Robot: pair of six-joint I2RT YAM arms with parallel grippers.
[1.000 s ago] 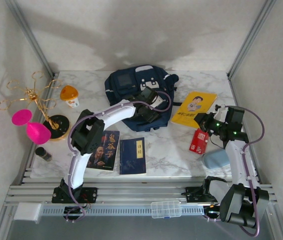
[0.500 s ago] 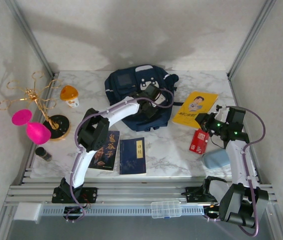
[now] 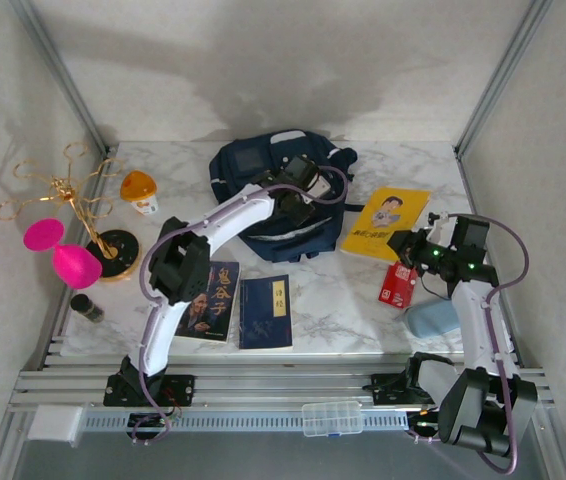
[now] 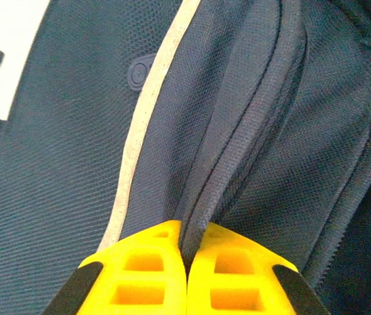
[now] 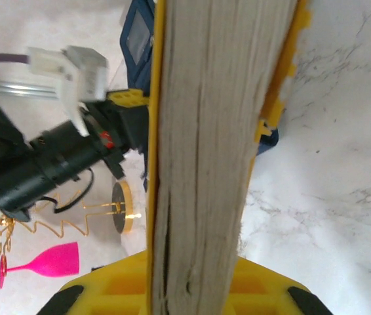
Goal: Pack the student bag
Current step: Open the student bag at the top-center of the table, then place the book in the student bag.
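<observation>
Now, left fingers [image 4: 139, 282] pinch the navy fabric backpack [image 4: 61, 164] by its seam.
Right fingers [image 5: 113, 289] clamp the yellow paperback [image 5: 205, 131] edge-on, backpack leftward.

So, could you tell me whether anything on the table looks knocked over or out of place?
The pink goblet hangs upside down from the gold stand, at far left. The yellow book sits at an angle, its edge clamped in the right gripper. The left gripper pinches a fold of the bag.
</observation>
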